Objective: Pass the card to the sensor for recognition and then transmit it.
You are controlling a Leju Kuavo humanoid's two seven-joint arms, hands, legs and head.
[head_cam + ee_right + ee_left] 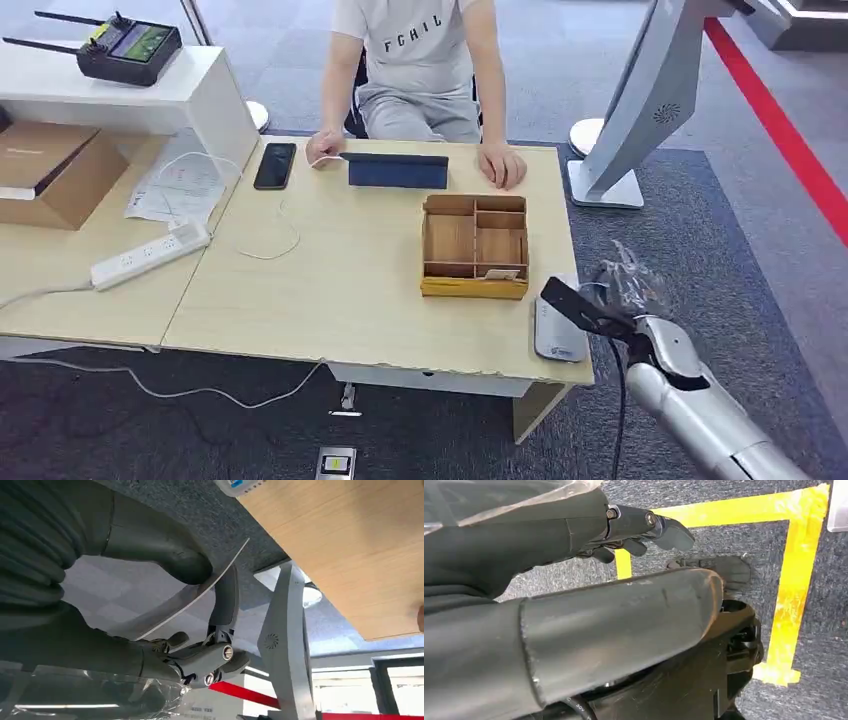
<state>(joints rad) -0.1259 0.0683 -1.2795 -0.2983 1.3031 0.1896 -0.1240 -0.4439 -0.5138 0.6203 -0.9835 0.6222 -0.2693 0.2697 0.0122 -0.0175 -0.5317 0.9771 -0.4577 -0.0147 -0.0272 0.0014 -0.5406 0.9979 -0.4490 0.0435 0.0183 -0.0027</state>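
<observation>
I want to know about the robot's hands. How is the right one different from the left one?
The right hand pinches a thin card between thumb and a finger; the left hand holds nothing. The right hand is raised beside the table; the left hand hangs over the carpet with yellow tape. Both look dark grey.

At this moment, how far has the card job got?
Pickup looks done: the right hand pinches the card between thumb and a finger. In hand: the card is held beside the grey sensor at the table's corner. Left: recognition and the handover. The left hand hangs empty.
</observation>
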